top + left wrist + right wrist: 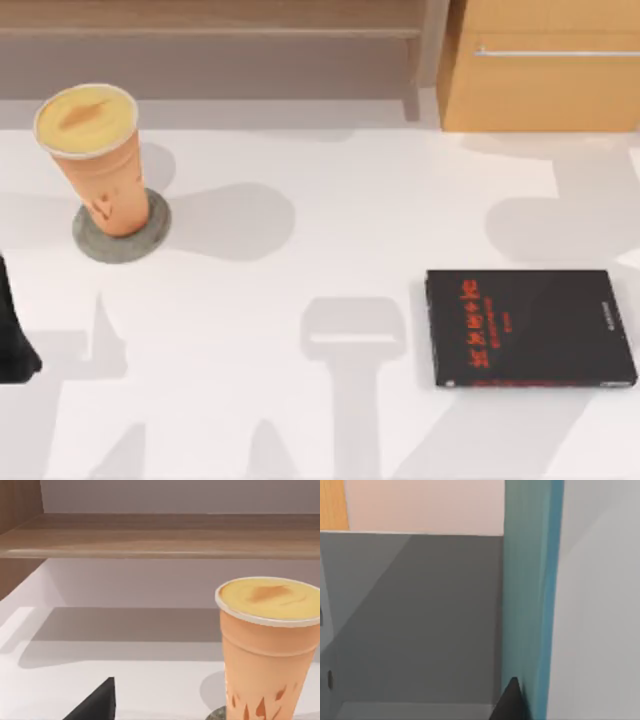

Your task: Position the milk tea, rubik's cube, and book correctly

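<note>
At the table's far left the milk tea (95,160) stands upright on a flat grey disc (122,238), its creamy top facing up and small dark marks low on its side. Behind it runs a wooden shelf (210,30), with a wooden cabinet (540,65) to the shelf's right. A flat black book (528,328) with red characters lies on the white table (320,230) toward the right side, well apart from the cup.

My left arm (15,335) shows as a dark shape at the left edge of the table, nearer than the cup. From the left wrist the cup (267,650) rises close by, with one dark fingertip (97,702) beside it and apart from it; whether that gripper is released or clenched I cannot tell.

From the right wrist the teal book (530,595) stands on edge right against a dark fingertip (509,702). Whether my right gripper is grasping it I cannot tell.
</note>
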Robot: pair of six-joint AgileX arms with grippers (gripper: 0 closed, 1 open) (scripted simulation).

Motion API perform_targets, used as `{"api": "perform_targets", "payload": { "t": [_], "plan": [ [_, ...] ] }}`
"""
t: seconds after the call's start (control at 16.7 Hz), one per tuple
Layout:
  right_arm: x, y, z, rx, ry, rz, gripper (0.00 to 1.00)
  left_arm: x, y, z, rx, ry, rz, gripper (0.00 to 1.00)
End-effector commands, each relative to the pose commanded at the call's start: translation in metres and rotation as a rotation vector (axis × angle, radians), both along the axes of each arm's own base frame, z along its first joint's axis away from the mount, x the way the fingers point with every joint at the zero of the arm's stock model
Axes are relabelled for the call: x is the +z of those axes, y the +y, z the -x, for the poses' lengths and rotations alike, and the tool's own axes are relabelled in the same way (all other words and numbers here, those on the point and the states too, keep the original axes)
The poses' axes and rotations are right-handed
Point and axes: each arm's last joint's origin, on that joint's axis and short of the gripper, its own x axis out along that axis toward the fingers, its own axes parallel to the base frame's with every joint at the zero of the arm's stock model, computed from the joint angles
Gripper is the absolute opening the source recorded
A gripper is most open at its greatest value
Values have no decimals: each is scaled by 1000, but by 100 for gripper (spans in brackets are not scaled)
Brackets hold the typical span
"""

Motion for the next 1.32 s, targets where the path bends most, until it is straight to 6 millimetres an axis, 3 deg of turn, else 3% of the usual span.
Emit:
{"api": "perform_targets", "payload": {
  "t": [1.08, 1.32],
  "plan": [
    [10, 1, 9, 2, -2, -2, 0, 0, 0, 0, 0, 0, 0, 100],
    [38, 13, 25, -71, -70, -76, 0, 0, 0, 0, 0, 0, 0, 100]
  ]
}}
